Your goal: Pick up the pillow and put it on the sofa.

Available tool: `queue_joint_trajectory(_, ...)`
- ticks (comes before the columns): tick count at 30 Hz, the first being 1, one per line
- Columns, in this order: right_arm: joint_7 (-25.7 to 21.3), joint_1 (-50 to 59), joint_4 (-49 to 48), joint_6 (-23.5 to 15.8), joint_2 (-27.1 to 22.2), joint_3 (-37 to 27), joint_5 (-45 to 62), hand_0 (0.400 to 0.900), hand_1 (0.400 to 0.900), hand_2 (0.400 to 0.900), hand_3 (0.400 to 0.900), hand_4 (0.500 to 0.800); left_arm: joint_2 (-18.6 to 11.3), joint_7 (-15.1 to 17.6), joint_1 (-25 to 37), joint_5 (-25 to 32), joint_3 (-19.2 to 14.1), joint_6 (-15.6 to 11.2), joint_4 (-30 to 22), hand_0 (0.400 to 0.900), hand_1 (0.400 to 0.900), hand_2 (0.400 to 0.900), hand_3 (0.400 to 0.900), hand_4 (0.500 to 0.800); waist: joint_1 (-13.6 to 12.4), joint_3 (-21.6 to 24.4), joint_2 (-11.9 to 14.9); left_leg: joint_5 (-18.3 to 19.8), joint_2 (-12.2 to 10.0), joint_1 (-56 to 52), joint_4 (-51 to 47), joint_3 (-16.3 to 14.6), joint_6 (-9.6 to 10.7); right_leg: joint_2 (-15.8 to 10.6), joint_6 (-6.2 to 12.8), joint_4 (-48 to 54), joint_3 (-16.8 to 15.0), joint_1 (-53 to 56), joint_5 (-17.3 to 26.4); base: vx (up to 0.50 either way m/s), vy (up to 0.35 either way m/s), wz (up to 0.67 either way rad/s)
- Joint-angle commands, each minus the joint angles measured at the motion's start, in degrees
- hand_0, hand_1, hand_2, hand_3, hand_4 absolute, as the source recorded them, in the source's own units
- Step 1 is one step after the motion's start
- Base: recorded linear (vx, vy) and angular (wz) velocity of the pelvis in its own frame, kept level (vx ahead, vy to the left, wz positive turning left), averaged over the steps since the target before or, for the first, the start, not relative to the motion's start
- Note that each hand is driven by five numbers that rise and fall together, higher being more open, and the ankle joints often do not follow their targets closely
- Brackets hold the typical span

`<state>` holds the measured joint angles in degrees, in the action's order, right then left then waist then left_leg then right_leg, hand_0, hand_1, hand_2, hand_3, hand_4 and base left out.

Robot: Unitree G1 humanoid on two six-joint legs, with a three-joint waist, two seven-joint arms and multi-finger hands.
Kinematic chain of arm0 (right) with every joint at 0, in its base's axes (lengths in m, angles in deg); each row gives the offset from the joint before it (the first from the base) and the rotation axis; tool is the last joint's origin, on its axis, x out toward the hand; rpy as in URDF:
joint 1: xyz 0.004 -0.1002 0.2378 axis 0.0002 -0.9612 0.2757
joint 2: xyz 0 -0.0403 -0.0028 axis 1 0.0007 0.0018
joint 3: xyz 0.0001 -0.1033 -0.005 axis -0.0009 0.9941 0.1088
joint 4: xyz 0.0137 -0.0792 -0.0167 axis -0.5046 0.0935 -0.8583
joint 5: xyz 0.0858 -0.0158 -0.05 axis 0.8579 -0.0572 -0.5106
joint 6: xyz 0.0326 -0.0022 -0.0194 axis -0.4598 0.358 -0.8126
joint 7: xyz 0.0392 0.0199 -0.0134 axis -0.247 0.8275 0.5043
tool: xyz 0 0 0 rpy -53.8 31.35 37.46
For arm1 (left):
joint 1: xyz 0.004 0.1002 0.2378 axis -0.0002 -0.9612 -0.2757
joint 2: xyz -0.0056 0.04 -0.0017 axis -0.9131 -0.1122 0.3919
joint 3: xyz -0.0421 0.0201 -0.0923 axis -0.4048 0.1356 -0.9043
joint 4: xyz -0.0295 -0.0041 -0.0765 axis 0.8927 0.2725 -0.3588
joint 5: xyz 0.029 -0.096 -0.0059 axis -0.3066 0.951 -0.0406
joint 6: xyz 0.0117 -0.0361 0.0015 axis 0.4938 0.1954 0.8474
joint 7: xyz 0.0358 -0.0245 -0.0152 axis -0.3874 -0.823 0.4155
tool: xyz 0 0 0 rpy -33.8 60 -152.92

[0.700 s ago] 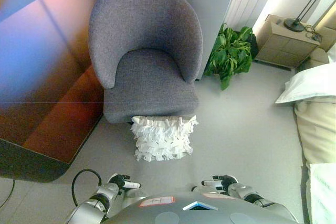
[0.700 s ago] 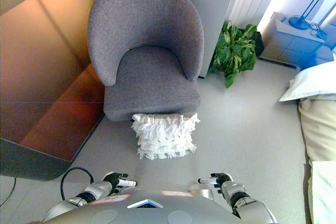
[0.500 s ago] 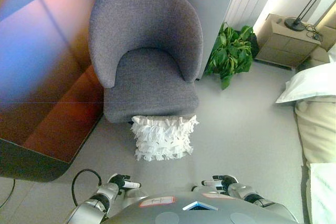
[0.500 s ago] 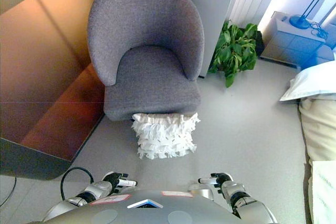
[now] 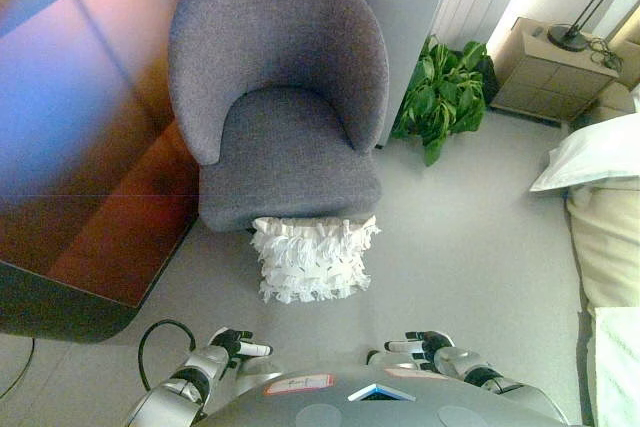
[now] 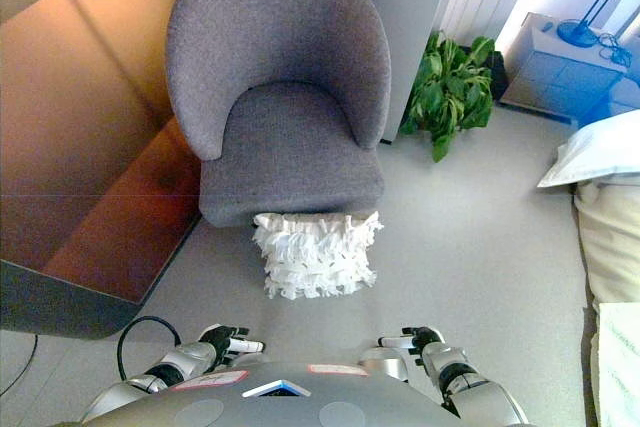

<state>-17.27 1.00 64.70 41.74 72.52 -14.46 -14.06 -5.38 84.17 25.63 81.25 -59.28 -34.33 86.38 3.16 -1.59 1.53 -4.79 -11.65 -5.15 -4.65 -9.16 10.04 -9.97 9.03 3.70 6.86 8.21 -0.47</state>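
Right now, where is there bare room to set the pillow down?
The grey fabric armchair has a bare seat, bordered by its curved back and arms. Bare floor lies between the white ruffled pillow and the green potted plant. The pillow crowds the chair's front edge.

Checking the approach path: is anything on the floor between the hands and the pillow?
Nothing visible. Bare floor lies between the left hand, the right hand and the pillow, which leans against the grey chair.
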Motion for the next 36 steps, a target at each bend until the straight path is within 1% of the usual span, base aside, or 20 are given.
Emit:
queue_joint_trajectory(1, -1.08, 1.61, 2.86, 0.87, -1.61, 2.48, -1.85, 0.900, 0.900, 0.900, 0.900, 0.800, 1.36, 1.00, 2.13, 0.84, 0.70, -0.53, 1.61, 0.900, 0.900, 0.900, 0.900, 0.800, 0.11, -2.08, -2.61, 4.15, 8.71, -1.77, -0.35, -0.65, -9.13, 7.43, -4.89, -3.79, 1.67, -3.14, -0.49, 0.02, -0.068, 0.00)
queue_joint_trajectory(6, -1.93, 1.92, 2.63, 0.68, -1.55, 2.38, -1.12, 0.900, 0.900, 0.900, 0.900, 0.800, 1.05, 2.22, 2.18, 3.65, 0.16, -1.28, 1.42, 0.900, 0.900, 0.900, 0.900, 0.800, 0.45, -2.67, -2.48, 3.61, 7.80, -1.81, -0.13, -0.43, -9.08, 8.81, -5.83, -6.85, 0.35, -4.28, -2.35, 0.04, -0.106, 0.01)
queue_joint_trajectory(8, -2.05, 1.98, 2.45, 0.83, -1.75, 2.35, -1.21, 0.900, 0.900, 0.900, 0.900, 0.800, 0.86, 2.61, 2.36, 4.98, -0.41, -2.98, 1.11, 0.900, 0.900, 0.900, 0.900, 0.800, 0.76, -3.14, -1.89, 3.83, 6.76, -1.11, 2.72, -0.08, -8.72, 9.74, -6.60, -8.15, -1.12, -4.99, -2.94, 0.05, -0.150, 0.03)
queue_joint_trajectory(10, -1.31, 2.08, 2.35, 1.10, -2.09, 2.50, -2.30, 0.900, 0.900, 0.900, 0.900, 0.800, 0.90, 3.94, 2.75, 7.25, -1.38, -5.48, 0.48, 0.900, 0.900, 0.900, 0.900, 0.800, 0.80, -4.03, -0.02, 5.94, 5.08, 2.13, 12.50, -0.96, -8.53, 9.03, -7.90, -10.14, -0.94, -6.06, -3.42, 0.04, -0.157, -0.10)
queue_joint_trajectory(11, -0.85, 2.03, 2.03, 1.31, -2.36, 2.82, -3.23, 0.900, 0.900, 0.900, 0.900, 0.800, 0.84, 4.28, 2.94, 8.28, -1.75, -6.77, 0.09, 0.900, 0.900, 0.900, 0.900, 0.800, 0.39, -4.75, 0.64, 5.04, 4.43, 4.93, 17.61, -0.31, -8.52, 8.99, -8.66, -11.04, -0.91, -6.05, -3.66, 0.07, -0.137, -0.21)
queue_joint_trajectory(12, -0.53, 1.82, 1.51, 1.89, -2.79, 3.49, -3.80, 0.900, 0.900, 0.900, 0.900, 0.800, 1.05, 4.90, 3.35, 9.13, -2.23, -9.11, -0.66, 0.900, 0.900, 0.900, 0.900, 0.800, -0.50, -6.30, 0.82, 1.96, 3.63, 10.06, 21.78, -0.12, -8.11, 9.74, -9.40, -12.05, -1.49, -5.34, -4.19, 0.10, -0.094, -0.18)
queue_joint_trajectory(14, -0.72, 1.84, 2.14, 2.15, -3.14, 3.37, -3.03, 0.900, 0.900, 0.900, 0.900, 0.800, 1.12, 5.70, 3.73, 9.31, -2.37, -11.29, -1.37, 0.900, 0.900, 0.900, 0.900, 0.800, -1.20, -7.98, 0.42, 1.03, 3.09, 12.47, 20.20, -2.29, -7.70, 10.20, -9.16, -12.85, -1.34, -3.91, -5.24, 0.19, 0.013, -0.02)
queue_joint_trajectory(15, -0.45, 1.66, 2.80, 1.66, -3.55, 2.51, -3.37, 0.900, 0.900, 0.900, 0.900, 0.800, 0.97, 5.90, 3.48, 9.97, -2.76, -12.23, -1.73, 0.900, 0.900, 0.900, 0.900, 0.800, -1.84, -8.48, -0.70, -2.30, 2.21, 14.08, 15.41, -4.45, -6.22, 11.03, -8.87, -12.47, -0.57, -2.20, -6.25, 0.30, 0.081, 0.01)
queue_joint_trajectory(16, -0.09, 1.45, 2.99, 1.42, -3.78, 2.09, -3.95, 0.900, 0.900, 0.900, 0.900, 0.800, 0.91, 6.11, 3.18, 10.14, -3.12, -12.71, -1.58, 0.900, 0.900, 0.900, 0.900, 0.800, -2.28, -8.67, -1.18, -4.24, 2.14, 14.55, 12.59, -5.01, -5.50, 11.40, -8.70, -12.43, -0.26, -0.99, -7.08, 0.37, 0.095, -0.06)
queue_joint_trajectory(18, -0.22, 0.63, 3.63, 0.38, -4.03, 1.47, -3.67, 0.900, 0.900, 0.900, 0.900, 0.800, 0.72, 7.43, 2.11, 11.04, -3.98, -14.39, -0.62, 0.900, 0.900, 0.900, 0.900, 0.800, -3.80, -8.54, -2.37, -7.91, 2.22, 16.70, 5.16, -5.07, -4.33, 12.65, -8.54, -13.22, -0.45, 2.49, -10.57, 0.47, 0.115, -0.16)
queue_joint_trajectory(20, -0.52, -0.04, 3.91, -0.33, -3.95, 0.77, -3.40, 0.900, 0.900, 0.900, 0.900, 0.800, 1.02, 8.33, 1.04, 10.13, -5.50, -15.19, 0.78, 0.900, 0.900, 0.900, 0.900, 0.800, -4.98, -7.77, -2.63, -8.62, 2.34, 18.17, 2.45, -4.27, -4.45, 12.81, -8.54, -14.29, -0.90, 5.04, -13.94, 0.49, 0.128, -0.21)
queue_joint_trajectory(22, -1.08, 0.07, 4.37, -0.48, -3.44, 0.47, -3.33, 0.900, 0.900, 0.900, 0.900, 0.800, 1.13, 8.68, 0.71, 10.16, -7.08, -14.31, 1.69, 0.900, 0.900, 0.900, 0.900, 0.800, -4.90, -7.07, -2.15, -6.38, 2.60, 17.63, 1.35, -6.61, -5.62, 11.32, -7.42, -16.81, -0.74, 5.54, -15.39, 0.42, 0.152, -0.16)
queue_joint_trajectory(23, -1.42, 0.09, 4.48, -0.65, -3.01, 0.03, -2.87, 0.900, 0.900, 0.900, 0.900, 0.800, 0.90, 9.08, 0.75, 9.65, -7.90, -13.72, 2.64, 0.900, 0.900, 0.900, 0.900, 0.800, -4.94, -6.41, -2.11, -6.34, 1.95, 17.73, 2.83, -6.33, -5.76, 10.57, -7.07, -18.89, -0.78, 5.63, -16.58, 0.47, 0.138, -0.10)
queue_joint_trajectory(24, -1.79, -0.16, 4.43, -0.80, -2.85, -0.40, -2.35, 0.900, 0.900, 0.900, 0.900, 0.800, 0.66, 9.16, 0.87, 8.82, -8.11, -13.34, 2.87, 0.900, 0.900, 0.900, 0.900, 0.800, -4.65, -6.15, -1.42, -5.66, 2.46, 17.89, 4.76, -5.97, -5.53, 9.52, -6.94, -19.92, -0.60, 6.24, -18.02, 0.48, 0.101, -0.15)
queue_joint_trajectory(26, -1.84, -0.88, 4.33, -2.30, -2.30, -1.20, -2.53, 0.900, 0.900, 0.900, 0.900, 0.800, 0.15, 8.80, 1.26, 6.95, -8.43, -12.98, 3.06, 0.900, 0.900, 0.900, 0.900, 0.800, -4.83, -5.63, -1.25, -5.87, 1.06, 19.87, 11.66, -5.76, -5.86, 8.97, -6.89, -20.25, 0.33, 6.65, -16.73, 0.38, 0.049, -0.03)
queue_joint_trajectory(28, -1.61, -0.68, 4.05, -5.08, -2.16, -0.73, -3.59, 0.900, 0.900, 0.900, 0.900, 0.800, 0.00, 8.35, 2.10, 6.96, -7.78, -12.60, 2.86, 0.900, 0.900, 0.900, 0.900, 0.800, -4.61, -5.53, -0.09, -4.02, 1.47, 20.57, 15.60, -4.93, -5.62, 6.86, -6.51, -20.55, 1.22, 6.89, -17.39, 0.30, 0.075, -0.01)
queue_joint_trajectory(29, -2.10, -0.03, 3.52, -5.78, -2.25, -0.32, -4.40, 0.900, 0.900, 0.900, 0.900, 0.800, 0.07, 8.25, 2.62, 7.16, -7.56, -12.80, 3.02, 0.900, 0.900, 0.900, 0.900, 0.800, -5.06, -5.58, -0.86, -4.44, 0.17, 21.96, 17.28, -4.54, -6.03, 7.20, -6.98, -19.91, 1.16, 6.39, -16.53, 0.22, 0.097, -0.16)
queue_joint_trajectory(31, -2.40, 1.19, 2.30, -7.39, -2.73, 0.55, -5.00, 0.900, 0.900, 0.900, 0.900, 0.800, 0.17, 8.22, 2.97, 7.80, -7.21, -13.17, 2.95, 0.900, 0.900, 0.900, 0.900, 0.800, -5.41, -5.87, -0.82, -3.97, -1.28, 24.64, 21.51, -4.37, -5.73, 6.52, -7.63, -19.44, 1.54, 6.66, -17.00, 0.22, 0.089, -0.08)
queue_joint_trajectory(33, -1.94, 2.31, 0.82, -7.66, -3.06, 1.31, -5.65, 0.900, 0.900, 0.900, 0.900, 0.800, 0.22, 7.99, 2.82, 7.95, -7.10, -13.54, 2.77, 0.900, 0.900, 0.900, 0.900, 0.800, -5.38, -6.21, 0.05, -2.01, -1.69, 26.12, 26.25, -4.09, -5.19, 4.84, -7.21, -20.04, 1.58, 7.20, -17.84, 0.28, 0.118, 0.03)
queue_joint_trajectory(36, -1.17, 2.78, 0.35, -7.46, -3.17, 1.31, -7.35, 0.900, 0.900, 0.900, 0.900, 0.800, 0.25, 7.30, 2.46, 6.98, -7.53, -14.26, 2.44, 0.900, 0.900, 0.900, 0.900, 0.800, -5.93, -5.76, 0.78, 1.34, -1.64, 25.71, 28.81, -4.94, -6.52, 3.49, -5.76, -21.01, 1.94, 8.26, -17.90, 0.31, 0.163, 0.03)
